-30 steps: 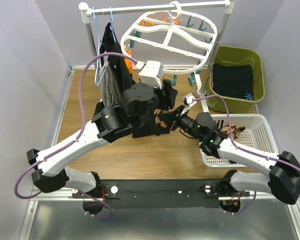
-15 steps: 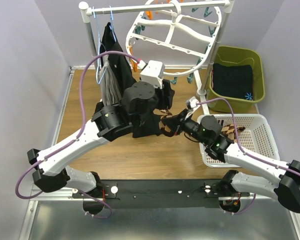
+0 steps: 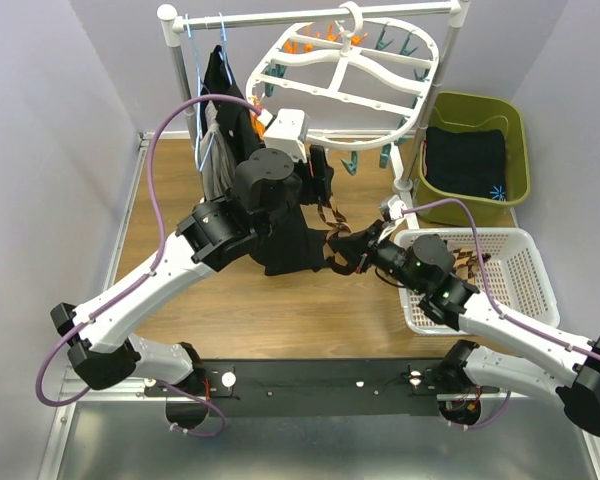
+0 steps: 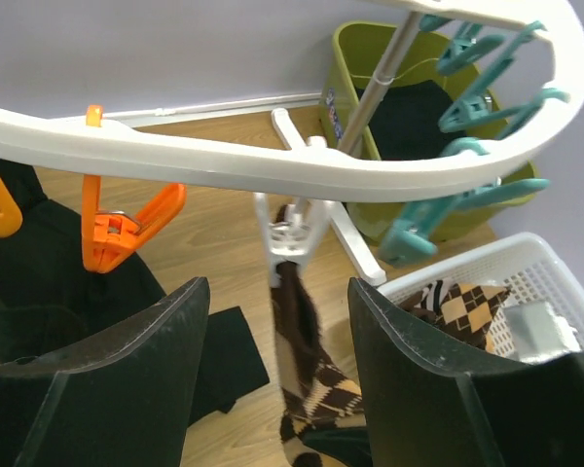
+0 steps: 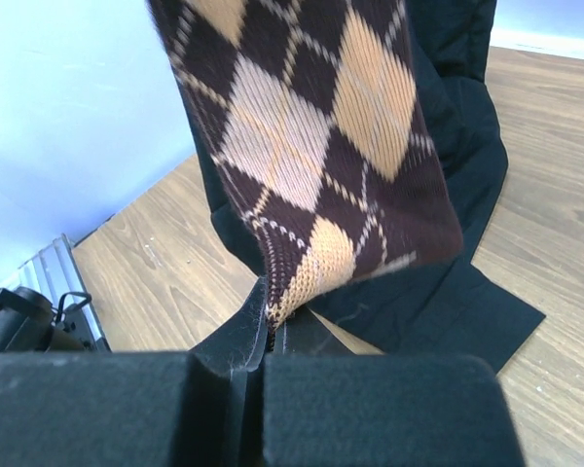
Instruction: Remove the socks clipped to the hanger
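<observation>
hanger [image 4: 273, 170] 1 | clipped sock [image 4: 297, 331] 1 | white basket [image 3: 505, 234] 1 | green bin [image 3: 475, 97] 1 | robot arms [image 3: 150, 285] 2

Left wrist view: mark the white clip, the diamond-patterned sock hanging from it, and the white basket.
white clip [image 4: 290, 233], left wrist view, middle of its body.
diamond-patterned sock [image 4: 310, 394], left wrist view, patterned lower part.
white basket [image 4: 560, 287], left wrist view, lattice wall.

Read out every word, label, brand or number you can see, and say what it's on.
No legible text anywhere.
Sticker on the green bin: print too blurred to read.
Blue mark on the dark cloth in the bin: star-like sign, no letters.
</observation>
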### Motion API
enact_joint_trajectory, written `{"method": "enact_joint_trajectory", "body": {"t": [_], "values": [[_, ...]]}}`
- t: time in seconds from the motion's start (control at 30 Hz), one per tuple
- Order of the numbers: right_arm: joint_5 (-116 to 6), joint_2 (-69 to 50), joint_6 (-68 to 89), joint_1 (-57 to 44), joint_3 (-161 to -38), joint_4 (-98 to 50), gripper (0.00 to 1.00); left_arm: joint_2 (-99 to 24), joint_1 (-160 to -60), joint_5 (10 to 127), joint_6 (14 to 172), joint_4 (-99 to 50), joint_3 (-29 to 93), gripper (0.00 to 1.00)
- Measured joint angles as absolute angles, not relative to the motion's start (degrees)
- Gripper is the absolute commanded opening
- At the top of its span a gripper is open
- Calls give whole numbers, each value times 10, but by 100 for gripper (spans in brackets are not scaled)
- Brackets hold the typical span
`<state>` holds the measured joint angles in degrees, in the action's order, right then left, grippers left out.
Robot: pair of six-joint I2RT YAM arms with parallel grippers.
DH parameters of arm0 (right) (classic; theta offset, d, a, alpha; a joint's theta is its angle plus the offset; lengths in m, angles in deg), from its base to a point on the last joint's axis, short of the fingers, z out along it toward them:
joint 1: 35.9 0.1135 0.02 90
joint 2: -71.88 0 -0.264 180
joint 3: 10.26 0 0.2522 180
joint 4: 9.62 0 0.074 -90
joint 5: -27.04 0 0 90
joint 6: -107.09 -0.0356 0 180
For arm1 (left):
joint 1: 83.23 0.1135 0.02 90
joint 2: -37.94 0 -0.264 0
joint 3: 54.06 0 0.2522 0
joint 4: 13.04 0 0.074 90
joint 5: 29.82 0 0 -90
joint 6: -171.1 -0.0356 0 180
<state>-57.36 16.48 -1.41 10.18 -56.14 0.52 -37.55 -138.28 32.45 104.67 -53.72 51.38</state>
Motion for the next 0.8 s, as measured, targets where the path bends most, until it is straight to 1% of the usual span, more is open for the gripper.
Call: {"method": "enact_joint_trajectory", "body": {"t": [0.13,0.47,0.8], "values": [[-573,181,-12,102,-557,-3,1,-378,-1363,340,1047,-533,507,66],[-567,189,-10,102,-556,-9,1,-396,-1350,366,1046,-489,514,60],[-563,193,-8,102,-557,-20,1,-437,-1350,371,1045,-491,519,59]]}}
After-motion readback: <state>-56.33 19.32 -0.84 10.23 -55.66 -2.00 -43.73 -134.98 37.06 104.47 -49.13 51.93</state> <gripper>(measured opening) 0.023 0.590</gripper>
